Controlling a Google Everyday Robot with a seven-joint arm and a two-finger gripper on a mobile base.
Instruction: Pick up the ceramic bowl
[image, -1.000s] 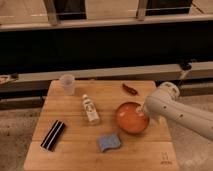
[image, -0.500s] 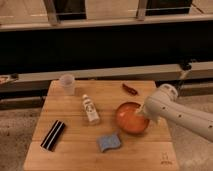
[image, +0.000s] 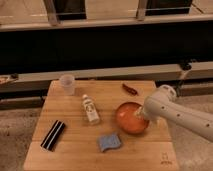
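Note:
The ceramic bowl (image: 130, 117), round, glossy and orange-red, sits on the wooden table (image: 75, 150) right of the middle. My white arm reaches in from the right. My gripper (image: 141, 116) is at the bowl's right rim, mostly hidden behind the arm's wrist. The bowl rests on the table.
A translucent white cup (image: 67, 84) stands at the back left. A small white bottle (image: 90, 109) lies near the middle. A blue sponge (image: 109, 142) lies in front of the bowl. A black flat object (image: 53, 134) lies at front left. A red chili (image: 130, 89) lies behind the bowl.
The arm has shifted slightly; the gripper stays at the bowl's right rim. The bowl has not visibly moved.

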